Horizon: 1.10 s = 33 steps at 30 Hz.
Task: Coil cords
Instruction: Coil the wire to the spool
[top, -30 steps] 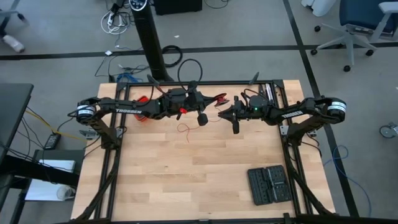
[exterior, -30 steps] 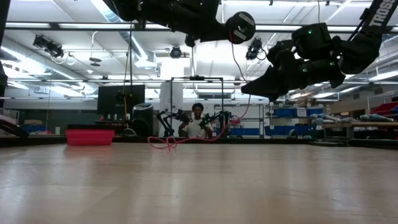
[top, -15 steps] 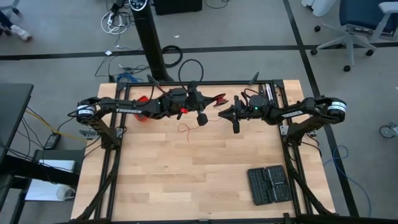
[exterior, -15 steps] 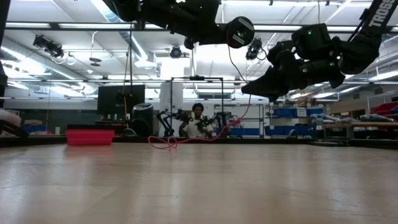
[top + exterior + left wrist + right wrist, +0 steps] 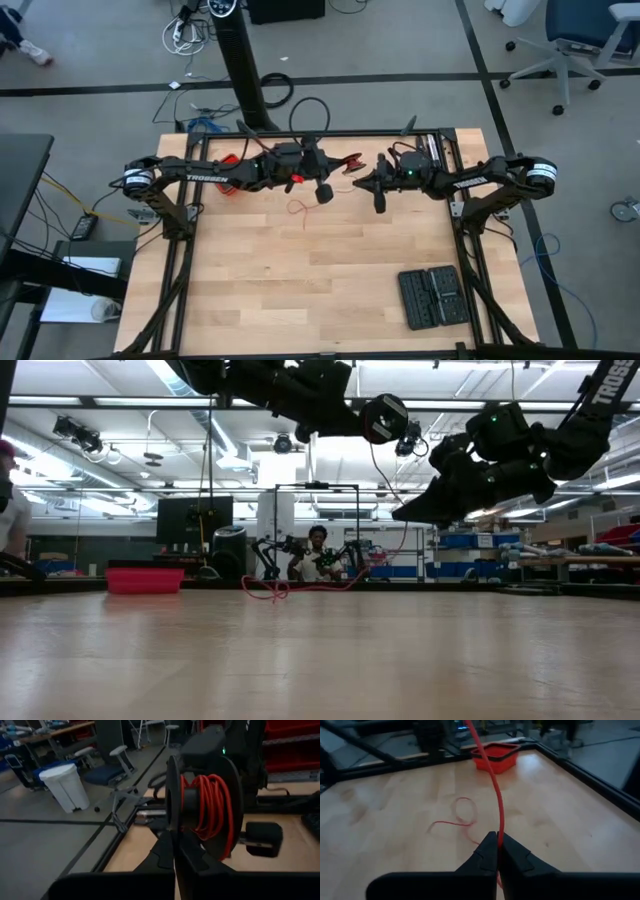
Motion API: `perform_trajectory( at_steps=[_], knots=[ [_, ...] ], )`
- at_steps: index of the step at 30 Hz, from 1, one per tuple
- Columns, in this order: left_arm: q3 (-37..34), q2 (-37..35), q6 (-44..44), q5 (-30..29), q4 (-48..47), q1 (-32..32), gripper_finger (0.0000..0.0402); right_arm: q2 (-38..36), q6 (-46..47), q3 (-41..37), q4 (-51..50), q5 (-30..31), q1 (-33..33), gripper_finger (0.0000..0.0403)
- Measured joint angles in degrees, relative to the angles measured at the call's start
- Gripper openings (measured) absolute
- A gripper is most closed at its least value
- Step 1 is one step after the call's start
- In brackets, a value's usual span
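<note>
The right gripper (image 5: 498, 851) is pinching the thin red wire (image 5: 496, 795), fingers closed on it above the table (image 5: 330, 270). The wire's slack is curling on the wood near centre, toward twelve o'clock. The left gripper (image 5: 175, 851) is clamping a dark spool (image 5: 205, 810) wound with red wire, facing three o'clock.

Two matte black jointed arms w/ white lettering along the forearms. Silver-white bands at the elbow joints. Left claw (image 5: 322, 190) & right claw (image 5: 377, 192): black, tapered wedge fingers (image 5: 485, 857). Small green light on right wrist housing. Thin black cables loop off the wrists.
</note>
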Motion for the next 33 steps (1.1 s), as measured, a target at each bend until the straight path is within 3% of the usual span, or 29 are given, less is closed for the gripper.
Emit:
perform_trajectory(
  at_steps=[6,12,16,20,27,33],
  knots=[
    [0.02,0.02,-0.37,1.16,-2.03,-0.11,0.0001,0.00,2.14,0.00,-0.72,4.48,-2.09,0.0002],
    [0.02,0.02,-0.41,1.32,-8.04,-0.11,0.0001,-0.75,3.01,0.02,0.08,3.12,-4.08,0.0001],
    [0.00,0.02,-0.41,-4.79,-13.69,-0.11,0.0001,-3.59,3.07,0.02,1.62,-1.95,-4.87,0.0001],
    [0.00,0.02,-0.41,-9.36,-17.73,-0.10,0.0001,-6.71,3.80,0.08,2.11,-3.14,-4.87,0.0001],
    [0.00,0.02,-0.47,-12.15,-18.79,-0.11,0.0001,-6.58,5.14,5.72,1.97,-4.61,0.23,0.0001],
    [0.00,0.02,-3.12,-12.25,-17.01,-0.13,0.0001,-0.86,3.02,12.45,0.62,0.19,7.15,0.0002]
  ],
)
